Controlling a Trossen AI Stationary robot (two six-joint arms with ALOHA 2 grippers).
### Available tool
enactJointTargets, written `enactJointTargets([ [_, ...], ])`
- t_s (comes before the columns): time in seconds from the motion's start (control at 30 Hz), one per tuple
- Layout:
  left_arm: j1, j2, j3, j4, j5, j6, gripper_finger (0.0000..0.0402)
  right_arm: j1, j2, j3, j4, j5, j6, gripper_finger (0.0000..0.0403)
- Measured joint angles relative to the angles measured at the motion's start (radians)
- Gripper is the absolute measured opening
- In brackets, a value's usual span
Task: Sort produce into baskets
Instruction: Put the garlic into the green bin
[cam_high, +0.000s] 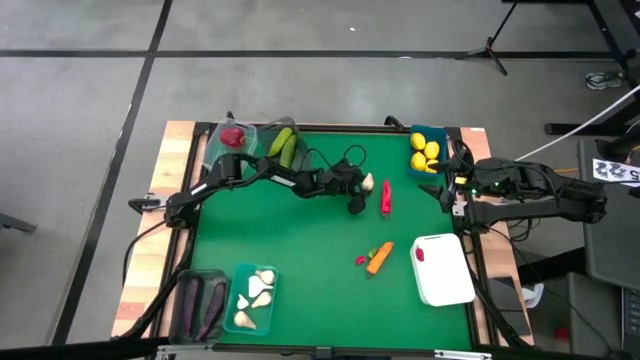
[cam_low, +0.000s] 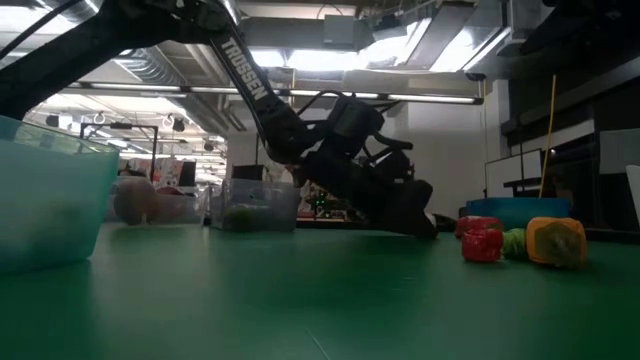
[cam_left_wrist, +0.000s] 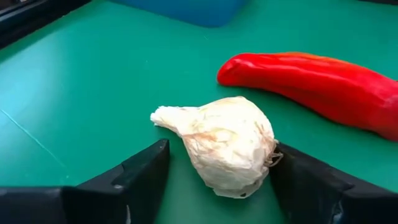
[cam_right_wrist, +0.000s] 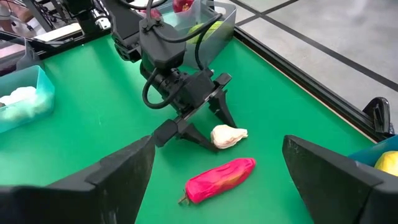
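Note:
A white garlic bulb (cam_left_wrist: 224, 146) lies on its side on the green table, next to a long red pepper (cam_left_wrist: 317, 84). My left gripper (cam_high: 360, 190) is down at the table's middle, open, with one finger on each side of the bulb. My right gripper (cam_high: 452, 192) stays open above the table's right edge, with nothing between its fingers. The baskets stand around the edges: clear ones with a red fruit (cam_high: 232, 137) and cucumbers (cam_high: 284, 145), a blue one with lemons (cam_high: 428, 150), a teal one with garlic (cam_high: 252, 298), and a grey one with eggplants (cam_high: 198, 305). My left gripper has one finger (cam_left_wrist: 311, 186) close against the garlic's root end (cam_left_wrist: 268, 158), and I cannot tell whether they touch. The other finger (cam_left_wrist: 134, 177) stands apart from the bulb. The fingers slant down toward the table, and the bulb lies on it.
An orange carrot (cam_high: 379, 258) with a small red piece beside it lies nearer the front. A flat white tray (cam_high: 445, 275) holding a small red thing sits at the front right. A black cable loops in the air from the left arm's wrist.

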Motion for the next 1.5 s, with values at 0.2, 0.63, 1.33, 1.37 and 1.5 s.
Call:
enactJointTargets([
  [0.2,-0.003,0.0,0.0,0.001,-0.001,-0.047,0.0236,0.0,0.0,0.0,0.0,0.0,0.0,0.0351],
  [0.63,-0.003,0.0,0.0,0.003,0.0,-0.092,0.018,0.0,0.0,0.0,-0.005,0.0,0.0,0.0351],
  [1.33,-0.086,-0.295,-0.001,-0.354,0.208,0.062,0.0173,0.0,0.0,0.0,-0.027,0.0,0.008,0.0351],
  [1.37,-0.098,-0.33,-0.001,-0.433,0.236,0.085,0.0173,0.0,0.0,0.0,-0.027,-0.001,0.008,0.0351],
  [1.5,-0.164,-0.477,-0.001,-0.721,0.26,0.153,0.0173,0.0,0.0,0.0,-0.026,-0.001,0.007,0.0351],
])
